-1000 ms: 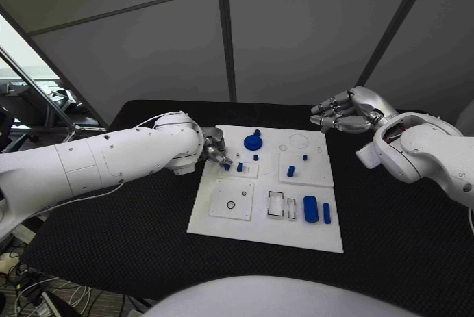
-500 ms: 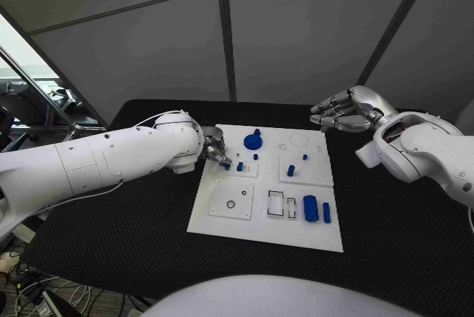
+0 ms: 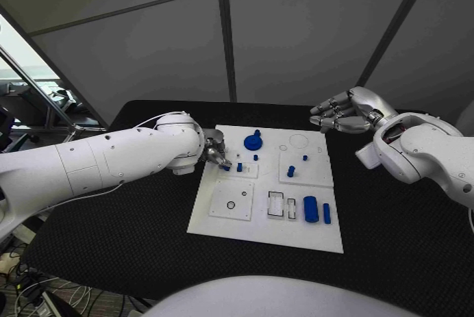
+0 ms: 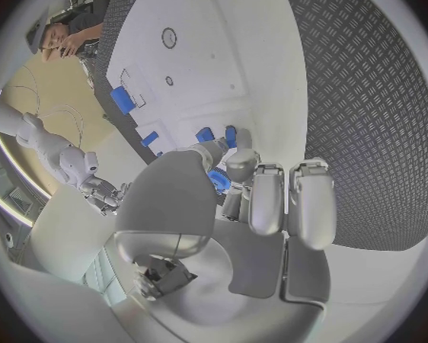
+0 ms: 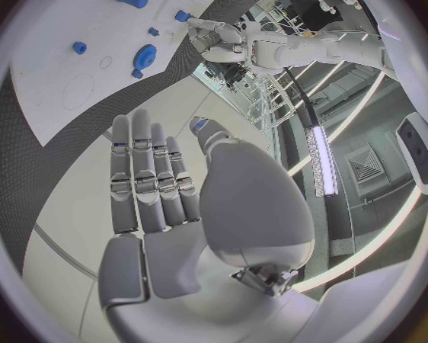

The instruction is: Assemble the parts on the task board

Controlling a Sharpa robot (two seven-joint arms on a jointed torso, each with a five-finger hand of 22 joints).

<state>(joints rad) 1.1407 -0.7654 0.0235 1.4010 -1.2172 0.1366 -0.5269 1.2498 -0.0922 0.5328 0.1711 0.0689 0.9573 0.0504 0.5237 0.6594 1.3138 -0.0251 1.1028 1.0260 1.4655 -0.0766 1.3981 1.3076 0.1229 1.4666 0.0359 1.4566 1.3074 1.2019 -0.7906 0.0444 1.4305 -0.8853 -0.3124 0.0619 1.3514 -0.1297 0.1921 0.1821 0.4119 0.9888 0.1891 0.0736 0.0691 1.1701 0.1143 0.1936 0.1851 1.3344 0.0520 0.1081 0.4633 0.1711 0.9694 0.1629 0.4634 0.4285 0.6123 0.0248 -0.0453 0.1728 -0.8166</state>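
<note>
The white task board lies mid-table. My left hand hovers at its left edge and pinches a small blue part between thumb and a finger. One more small blue part stands in the plate just beyond the fingertips. A round blue knob, short blue pegs and two long blue blocks sit elsewhere on the board. My right hand hangs above the table's far right, palm flat, fingers straight and apart, holding nothing; the right wrist view shows it beside the board.
Black textured table surrounds the board on all sides. Round holes and rectangular slots mark the board's near half. Grey partition walls stand behind the table.
</note>
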